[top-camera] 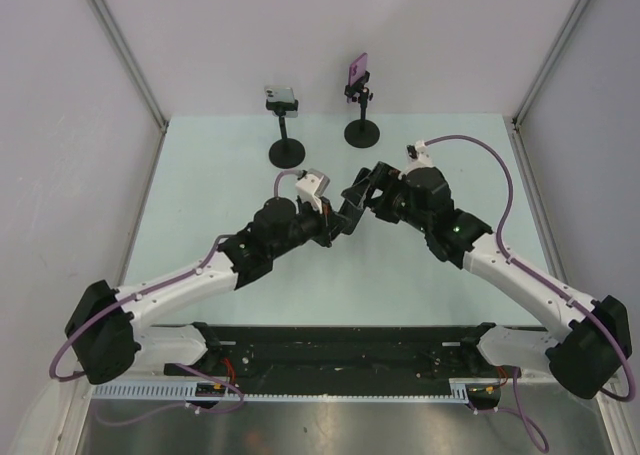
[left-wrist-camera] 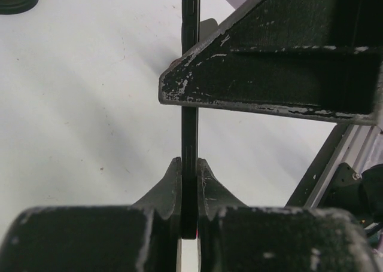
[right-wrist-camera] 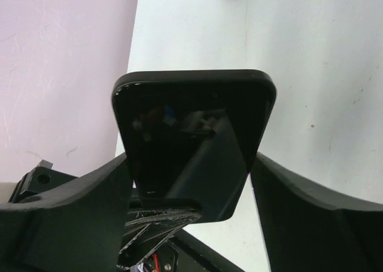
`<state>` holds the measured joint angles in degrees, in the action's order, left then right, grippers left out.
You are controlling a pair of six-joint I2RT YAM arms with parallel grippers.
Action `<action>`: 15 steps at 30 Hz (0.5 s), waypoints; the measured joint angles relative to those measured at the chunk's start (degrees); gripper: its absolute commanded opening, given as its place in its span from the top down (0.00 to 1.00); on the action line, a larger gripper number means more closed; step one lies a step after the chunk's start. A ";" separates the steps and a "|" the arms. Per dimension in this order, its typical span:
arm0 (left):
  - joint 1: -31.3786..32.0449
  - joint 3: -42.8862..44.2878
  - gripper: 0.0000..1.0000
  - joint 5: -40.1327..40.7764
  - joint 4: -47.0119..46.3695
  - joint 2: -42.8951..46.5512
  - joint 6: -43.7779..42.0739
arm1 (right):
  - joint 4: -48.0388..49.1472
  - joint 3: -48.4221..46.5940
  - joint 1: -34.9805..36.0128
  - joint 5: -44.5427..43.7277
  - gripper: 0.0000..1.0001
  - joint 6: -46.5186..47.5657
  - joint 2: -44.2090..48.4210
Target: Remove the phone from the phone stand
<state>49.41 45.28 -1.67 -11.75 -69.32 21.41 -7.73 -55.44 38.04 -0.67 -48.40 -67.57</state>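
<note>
A black phone [left-wrist-camera: 190,122] is pinched edge-on between the fingers of my left gripper [left-wrist-camera: 190,182], held above the table's middle. In the right wrist view its dark screen [right-wrist-camera: 191,128] stands between the spread fingers of my right gripper [right-wrist-camera: 191,158]. The left finger is against the phone's edge and a thin gap shows at the right one. From above, the left gripper [top-camera: 335,215] and the right gripper [top-camera: 352,190] meet tip to tip and mostly hide the phone. A black stand [top-camera: 286,140] with a grey clamp head holds no phone.
A second black stand [top-camera: 361,115] at the back holds a purple phone [top-camera: 357,70]. Both stands are beyond the grippers, near the back edge of the pale green table [top-camera: 200,195]. A right finger [left-wrist-camera: 269,75] crosses the left wrist view.
</note>
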 measured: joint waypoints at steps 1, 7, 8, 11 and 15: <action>-0.02 0.00 1.00 -0.02 0.00 0.15 -0.11 | 0.33 0.00 0.00 0.22 0.02 0.24 0.09; -2.73 -1.88 1.00 1.16 2.93 1.68 -1.01 | 0.74 0.04 0.00 0.66 0.00 4.20 2.05; -4.50 -2.21 1.00 1.31 4.15 2.10 -0.98 | 0.61 0.04 0.00 0.33 0.00 5.03 2.78; -10.45 -2.27 1.00 1.60 7.32 2.82 -0.96 | 0.07 0.04 0.00 -1.40 0.00 7.74 5.18; -20.76 -2.47 1.00 0.85 10.49 3.37 -0.96 | -1.77 0.04 0.00 -4.02 0.00 11.41 7.69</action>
<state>28.64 42.81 -0.82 -1.26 -65.95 20.45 -9.50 -55.40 38.04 -4.69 -36.99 -59.88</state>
